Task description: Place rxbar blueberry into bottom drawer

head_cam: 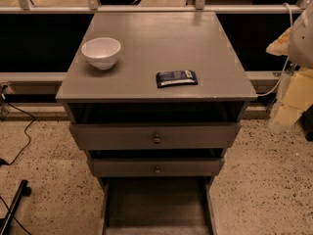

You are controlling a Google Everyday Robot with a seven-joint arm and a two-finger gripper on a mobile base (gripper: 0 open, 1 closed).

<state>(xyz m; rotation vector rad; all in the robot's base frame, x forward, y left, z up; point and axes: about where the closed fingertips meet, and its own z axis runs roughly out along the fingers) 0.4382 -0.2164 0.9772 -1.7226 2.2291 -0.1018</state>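
The rxbar blueberry [176, 78], a flat dark navy bar with pale lettering, lies on the grey cabinet top [156, 38], right of centre near the front edge. The bottom drawer [156, 204] is pulled out towards me and its flat floor is bare. The two upper drawers [156, 137] with small round knobs stand slightly out. My gripper [288, 102] shows only as pale arm parts at the right edge, beside the cabinet and well right of the bar, holding nothing that I can see.
A white bowl [101, 52] stands on the cabinet top at the left. A railing and dark glass run behind the cabinet. Black cables [19, 131] and a dark leg [14, 207] lie on the speckled floor at the left.
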